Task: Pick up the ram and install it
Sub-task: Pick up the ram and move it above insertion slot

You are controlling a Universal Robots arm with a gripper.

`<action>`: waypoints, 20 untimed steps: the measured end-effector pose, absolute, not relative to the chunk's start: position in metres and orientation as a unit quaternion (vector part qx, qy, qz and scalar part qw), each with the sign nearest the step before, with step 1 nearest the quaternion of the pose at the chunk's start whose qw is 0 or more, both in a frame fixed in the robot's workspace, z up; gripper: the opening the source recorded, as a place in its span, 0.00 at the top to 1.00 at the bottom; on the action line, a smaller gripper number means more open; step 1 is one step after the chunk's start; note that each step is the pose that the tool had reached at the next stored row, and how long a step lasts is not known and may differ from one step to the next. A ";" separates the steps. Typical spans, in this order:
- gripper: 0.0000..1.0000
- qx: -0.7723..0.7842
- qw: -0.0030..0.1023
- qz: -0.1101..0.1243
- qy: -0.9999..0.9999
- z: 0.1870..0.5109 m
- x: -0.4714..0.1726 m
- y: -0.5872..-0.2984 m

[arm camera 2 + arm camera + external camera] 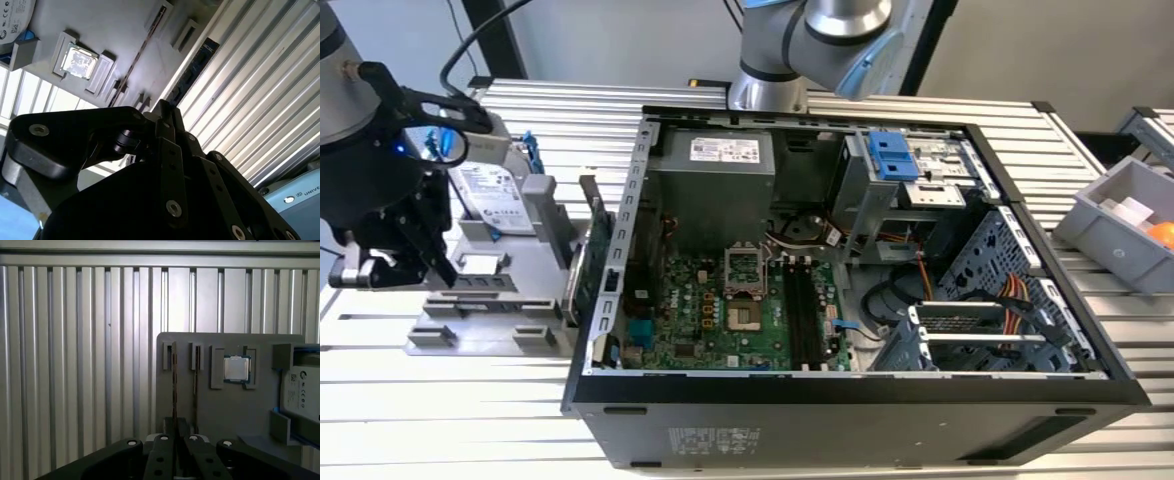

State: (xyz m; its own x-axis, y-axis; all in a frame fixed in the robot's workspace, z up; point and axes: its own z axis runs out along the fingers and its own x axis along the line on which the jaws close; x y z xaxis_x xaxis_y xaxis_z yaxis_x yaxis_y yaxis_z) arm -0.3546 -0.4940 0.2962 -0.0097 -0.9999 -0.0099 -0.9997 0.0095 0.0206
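on the worktop (454, 420), a parts holder (467, 325) with the ram (174, 380) and a hard drive (500, 195) standing in it sits at the exterior view's left of the computer case (854, 420).

both wrist views close behind claw (175, 432) (165, 109)

Table (454, 400): silver ribbed aluminium slats, laid side by side.
Wall (627, 40): plain pale grey, behind the table's far edge.
Post (491, 35): dark upright, rising behind the table's far edge.
Bin (1101, 225): grey plastic, beside the table's corner on the exterior view's right.
Light: bright, with white glare along the table's slats.
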 end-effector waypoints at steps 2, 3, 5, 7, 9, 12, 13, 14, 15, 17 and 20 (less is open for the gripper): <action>1.00 0.704 0.004 -0.011 -0.710 0.299 -0.355 -0.494; 1.00 0.704 0.004 -0.011 -0.710 0.300 -0.355 -0.494; 1.00 0.704 0.004 -0.011 -0.710 0.303 -0.355 -0.494; 1.00 0.704 0.004 -0.011 -0.710 0.305 -0.355 -0.494; 1.00 0.704 0.004 -0.011 -0.710 0.308 -0.355 -0.494; 1.00 0.704 0.004 -0.011 -0.711 0.311 -0.355 -0.494; 1.00 0.703 0.004 -0.011 -0.711 0.312 -0.355 -0.494; 1.00 0.703 0.004 -0.011 -0.711 0.313 -0.355 -0.494; 1.00 0.703 0.004 -0.011 -0.711 0.315 -0.355 -0.494; 1.00 0.703 0.004 -0.011 -0.712 0.317 -0.355 -0.494; 1.00 0.702 0.004 -0.011 -0.712 0.321 -0.355 -0.494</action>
State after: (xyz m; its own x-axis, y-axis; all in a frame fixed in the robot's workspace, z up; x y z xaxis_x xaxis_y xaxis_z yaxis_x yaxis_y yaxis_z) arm -0.3546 -0.4940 0.3212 -0.0146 -0.9998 -0.0099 -0.9997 0.0144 0.0206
